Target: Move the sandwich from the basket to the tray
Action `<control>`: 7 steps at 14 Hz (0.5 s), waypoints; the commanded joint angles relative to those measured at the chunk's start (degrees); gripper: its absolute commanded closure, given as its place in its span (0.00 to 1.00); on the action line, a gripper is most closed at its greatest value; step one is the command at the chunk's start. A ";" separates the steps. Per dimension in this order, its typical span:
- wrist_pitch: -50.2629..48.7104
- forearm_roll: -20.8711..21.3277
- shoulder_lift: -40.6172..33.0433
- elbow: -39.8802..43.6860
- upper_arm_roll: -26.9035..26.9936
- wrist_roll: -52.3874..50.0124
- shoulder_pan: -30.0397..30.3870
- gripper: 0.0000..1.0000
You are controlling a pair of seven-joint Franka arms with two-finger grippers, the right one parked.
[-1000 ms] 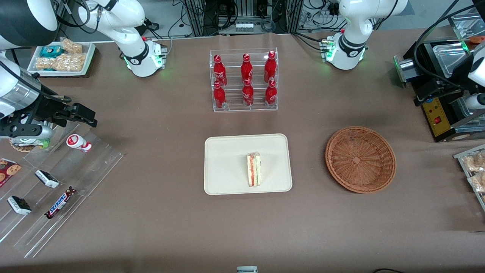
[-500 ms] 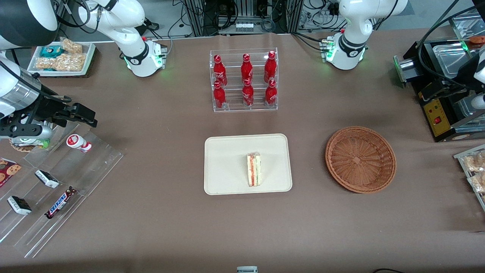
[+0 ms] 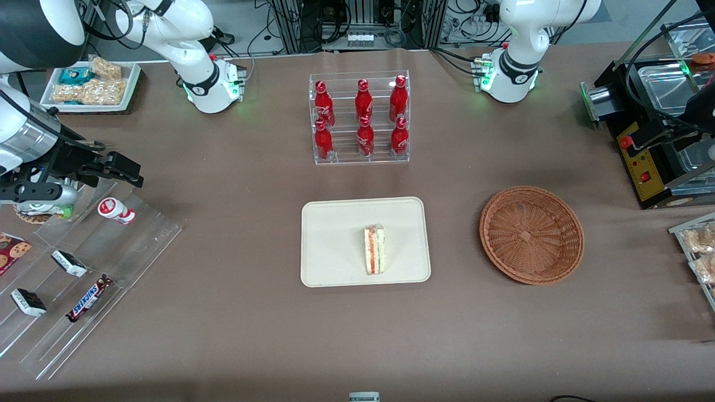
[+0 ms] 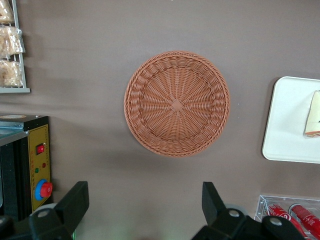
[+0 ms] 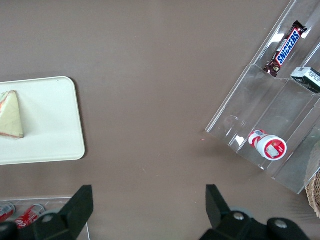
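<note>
The sandwich, a wrapped white wedge with red and green filling, lies on the cream tray at mid-table. It also shows in the left wrist view on the tray. The round wicker basket sits empty beside the tray, toward the working arm's end. My left gripper is open and empty, high above the table. It hovers beside the basket, farther from the front camera than it. One black fingertip shows at each side.
A clear rack of red bottles stands farther from the front camera than the tray. A black control box with a red button and a tray of bagged snacks lie at the working arm's end. A clear stepped stand with candy lies at the parked arm's end.
The working arm has drawn back toward its end of the table and largely left the front view, uncovering the control box's red button. Sandwich, tray and basket have not moved.
</note>
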 commanded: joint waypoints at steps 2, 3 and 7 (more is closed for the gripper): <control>0.35 2.77 0.66 0.40 -0.62 2.75 -0.41 0.00; 0.44 2.78 0.84 0.40 -0.62 5.11 -0.41 0.00; 0.62 1.72 1.62 1.62 -0.70 5.05 -0.41 0.00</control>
